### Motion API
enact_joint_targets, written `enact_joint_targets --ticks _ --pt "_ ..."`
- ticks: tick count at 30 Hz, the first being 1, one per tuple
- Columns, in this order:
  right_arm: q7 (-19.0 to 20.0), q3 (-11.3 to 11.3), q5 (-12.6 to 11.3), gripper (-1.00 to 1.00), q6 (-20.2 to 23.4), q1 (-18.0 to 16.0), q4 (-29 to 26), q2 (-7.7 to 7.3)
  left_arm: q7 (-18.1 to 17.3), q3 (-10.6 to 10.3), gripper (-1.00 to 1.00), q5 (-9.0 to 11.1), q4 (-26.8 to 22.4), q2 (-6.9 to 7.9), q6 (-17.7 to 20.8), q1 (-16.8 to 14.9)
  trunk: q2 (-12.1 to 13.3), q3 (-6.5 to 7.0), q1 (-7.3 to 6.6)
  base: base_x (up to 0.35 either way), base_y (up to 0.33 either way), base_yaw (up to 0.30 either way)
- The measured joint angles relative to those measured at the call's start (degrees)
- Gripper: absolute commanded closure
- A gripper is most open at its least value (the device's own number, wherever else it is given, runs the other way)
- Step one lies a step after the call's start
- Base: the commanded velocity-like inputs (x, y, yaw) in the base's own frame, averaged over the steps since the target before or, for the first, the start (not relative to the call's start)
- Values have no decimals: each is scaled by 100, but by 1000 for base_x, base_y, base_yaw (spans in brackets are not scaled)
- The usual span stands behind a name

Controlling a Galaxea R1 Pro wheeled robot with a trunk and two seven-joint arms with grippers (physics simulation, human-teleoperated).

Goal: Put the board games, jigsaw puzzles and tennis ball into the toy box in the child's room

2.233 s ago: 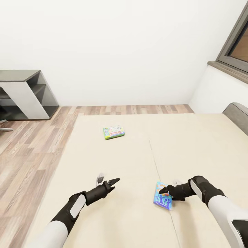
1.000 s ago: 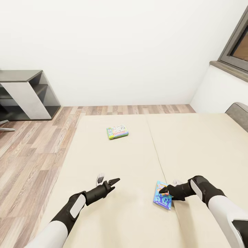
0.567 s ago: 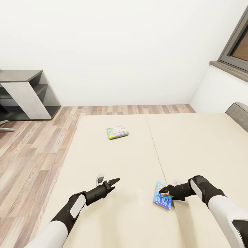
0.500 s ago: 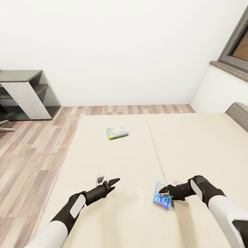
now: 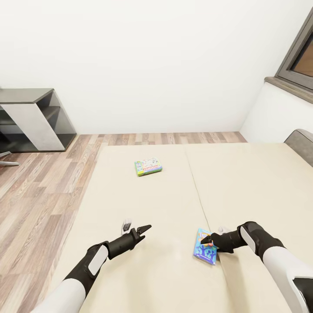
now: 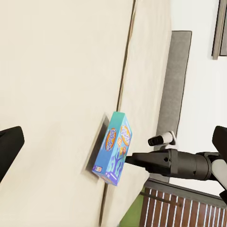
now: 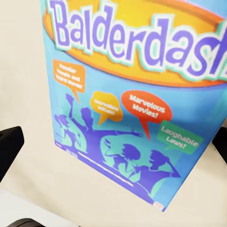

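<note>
Two board games and the bed's cream mattress are in the head view. The white-and-green box rests flat toward the far side. The small blue Balderdash box is near me, by the mattress seam. My right gripper is at this blue box, one finger at either side of it; I cannot tell whether they touch it. My left gripper is open over bare mattress, a short way left of the blue box, holding nothing. The toy box and the table are out of view.
A dark-grey and white shelf unit stands against the white wall at the far left. Wood plank floor runs along the bed's left and far sides. A window is at the upper right, a grey padded panel below it.
The whole picture shifted a little early on, so the camera moved; since about a second ago nothing differs. Both arms and both boxes keep their places.
</note>
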Motion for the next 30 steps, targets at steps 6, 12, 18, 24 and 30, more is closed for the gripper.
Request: enact_joint_targets --ticks 6,12,18,24,30 --pt "6 0 -2 -100 -116 0 -7 -2 0 0 -100 0 0 0 0 1 0 0 0 0 0 0" --pt "-7 0 -2 -100 -160 0 -8 -3 0 0 -100 0 0 0 0 0 0 0 0 0 0 0" --pt "-17 -2 -2 -100 -211 0 -8 -3 3 0 -100 -2 0 0 0 0 0 0 0 0 0 0" --pt "-26 -8 -4 -100 -352 0 -8 -3 6 0 -100 -1 0 0 0 0 0 0 0 0 0 0" --pt "-36 -16 -7 -100 -504 0 -8 -3 8 0 -100 0 0 0 0 0 0 0 0 0 0 0"
